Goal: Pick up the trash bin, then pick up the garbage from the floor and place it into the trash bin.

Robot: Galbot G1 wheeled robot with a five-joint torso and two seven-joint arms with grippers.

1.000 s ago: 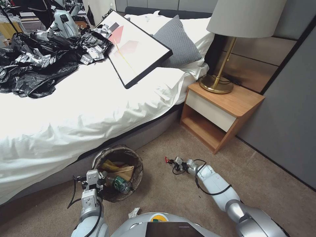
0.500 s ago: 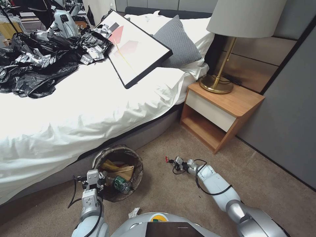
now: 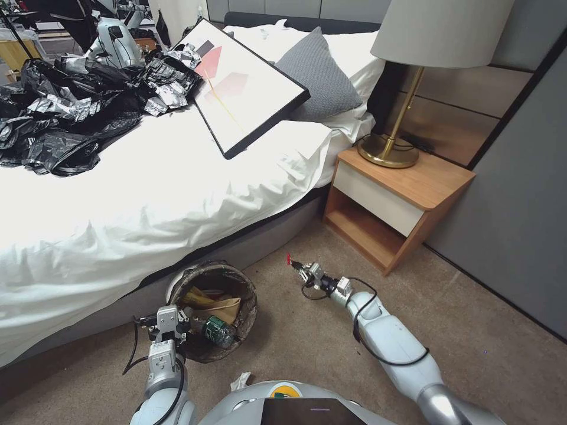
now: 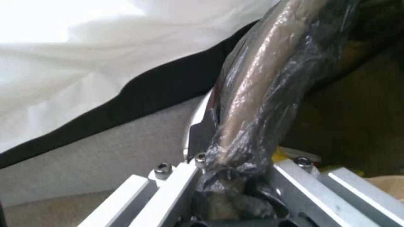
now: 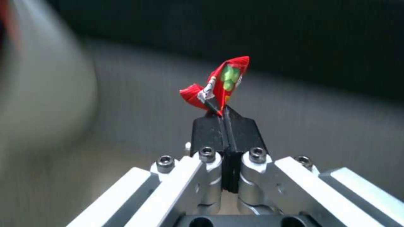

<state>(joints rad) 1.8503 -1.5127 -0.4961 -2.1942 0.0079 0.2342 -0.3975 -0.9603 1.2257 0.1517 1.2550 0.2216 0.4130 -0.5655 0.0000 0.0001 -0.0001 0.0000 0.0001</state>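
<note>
The left pincer [image 3: 167, 323] is clamped low beside the body, while the right pincer [image 3: 297, 268], pinched closed, reaches forward.

You get a bright, evenly lit room; the white bedsheet [image 3: 147, 195] glares. Your head view bends at its edges, and the right wrist background smears with blur.

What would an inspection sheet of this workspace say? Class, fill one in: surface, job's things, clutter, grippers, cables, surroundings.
Surface: beige carpet.
Job's things: trash bin holds a bottle and tan paper; white tissue on the floor.
Clutter: black bags heaped on the bed.
Grippers: left gripper clamps the bin rim; right gripper pinches a red wrapper.
Cables: black loops along both wrists.
Surroundings: bed, nightstand, lamp, framed picture.
</note>
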